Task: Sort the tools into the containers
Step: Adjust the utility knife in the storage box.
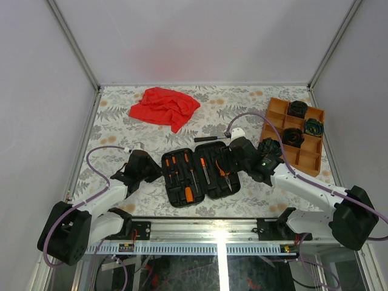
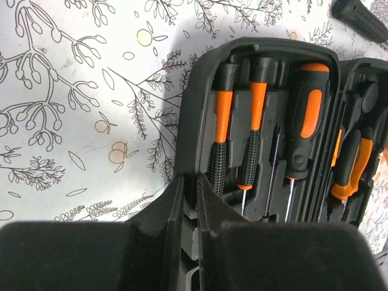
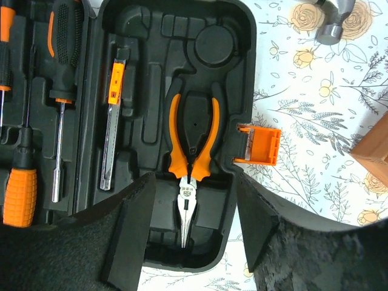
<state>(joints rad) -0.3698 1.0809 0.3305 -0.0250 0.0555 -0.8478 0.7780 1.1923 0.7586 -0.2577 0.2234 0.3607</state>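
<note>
moulded black plastic case [image 3: 151,36] | left pincer [image 2: 192,203] closed | right pincer [image 3: 193,194] open over orange-handled pliers [image 3: 191,170]

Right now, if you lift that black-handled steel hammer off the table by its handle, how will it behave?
The black-handled steel hammer is probably stiff and head-heavy: its shiny steel head sits at one end, so it may dip there. Its textured black handle likely grips well. Pushed, it should pivot rather than roll.

On your floral-printed surface [image 1: 121,124], locate a crumpled red cloth [image 1: 163,107], open black plastic tool case [image 1: 175,197], orange compartment tray [image 1: 306,159] and black-handled hammer [image 1: 209,139].
</note>
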